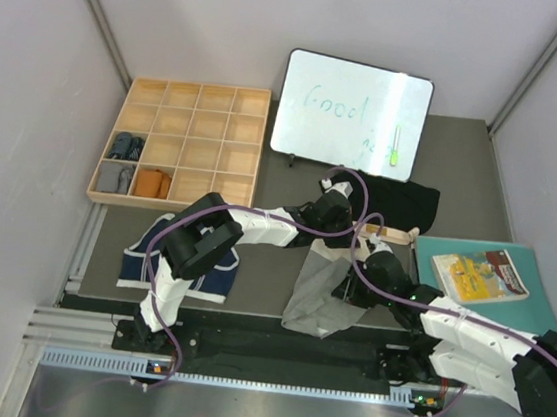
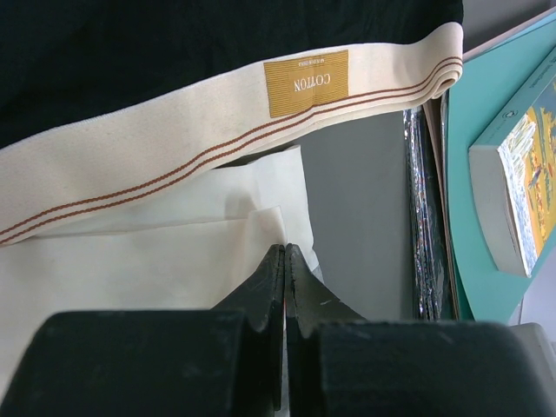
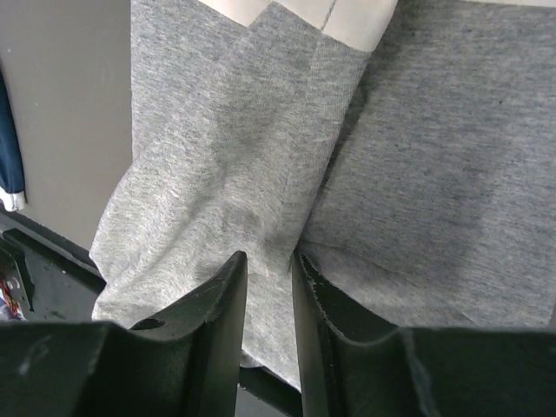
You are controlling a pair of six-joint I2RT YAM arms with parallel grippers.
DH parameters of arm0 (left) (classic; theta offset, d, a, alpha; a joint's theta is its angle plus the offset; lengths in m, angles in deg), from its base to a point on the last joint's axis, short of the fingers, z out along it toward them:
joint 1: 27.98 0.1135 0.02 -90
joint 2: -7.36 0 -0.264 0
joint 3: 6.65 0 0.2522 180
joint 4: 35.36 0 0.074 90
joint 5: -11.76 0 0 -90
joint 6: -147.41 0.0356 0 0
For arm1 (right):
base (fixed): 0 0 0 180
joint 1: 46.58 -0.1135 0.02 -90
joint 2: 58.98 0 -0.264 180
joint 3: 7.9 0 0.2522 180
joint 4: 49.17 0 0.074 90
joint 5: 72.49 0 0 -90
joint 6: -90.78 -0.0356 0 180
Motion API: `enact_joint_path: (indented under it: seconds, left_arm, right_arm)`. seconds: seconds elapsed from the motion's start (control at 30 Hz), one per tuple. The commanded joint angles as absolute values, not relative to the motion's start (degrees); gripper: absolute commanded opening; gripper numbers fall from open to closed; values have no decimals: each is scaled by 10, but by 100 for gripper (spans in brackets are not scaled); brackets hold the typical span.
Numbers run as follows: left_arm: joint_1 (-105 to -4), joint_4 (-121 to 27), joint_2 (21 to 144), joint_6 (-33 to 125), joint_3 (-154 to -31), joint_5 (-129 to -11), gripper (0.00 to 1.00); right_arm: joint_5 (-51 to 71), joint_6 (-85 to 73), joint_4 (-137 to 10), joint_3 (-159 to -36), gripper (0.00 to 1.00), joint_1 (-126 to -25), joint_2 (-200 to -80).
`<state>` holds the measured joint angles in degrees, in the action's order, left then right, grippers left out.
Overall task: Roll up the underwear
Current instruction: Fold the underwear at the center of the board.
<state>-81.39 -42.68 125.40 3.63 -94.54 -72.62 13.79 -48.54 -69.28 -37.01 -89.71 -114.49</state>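
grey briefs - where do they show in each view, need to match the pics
Top external: grey briefs at centre, between the two arms.
Left wrist: only their cream waistband, lower left, at the fingers.
Right wrist: they fill most of the frame.
Shared landmark: the cream waistband, also at the right wrist view's top edge.

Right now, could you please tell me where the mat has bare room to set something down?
Bare mat lies between whiteboard, black briefs and teal folder; a narrower strip separates navy briefs from grey briefs. Left arm and right arm crowd the centre.
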Motion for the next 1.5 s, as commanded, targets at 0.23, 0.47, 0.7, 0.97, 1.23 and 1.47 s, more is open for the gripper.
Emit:
enact_joint_path:
  seconds: [0.23, 0.47, 0.7, 0.97, 1.23, 1.47]
  left_arm:
    - [-814, -410, 1251, 51, -956, -726, 0]
    - [-817, -427, 1238, 67, -959, -752, 0]
    - [-828, -439, 1243, 73, -978, -765, 0]
    - [-841, -439, 1250, 65, -995, -795, 0]
    - [-841, -448, 1263, 62, -1006, -796, 0]
    - [-842, -454, 1272, 62, -1014, -799, 0]
  right_arm:
    - [159, -488, -691, -399, 0, -905, -1172]
    - [173, -482, -794, -435, 0, -904, -1109]
    - [215, -483, -875, -440, 0, -905, -1047]
    - [237, -462, -964, -447, 0, -871, -1027]
    - [217, -432, -995, -462, 0, -824, -1024]
    - [228, -436, -1005, -471, 0, -822, -1041]
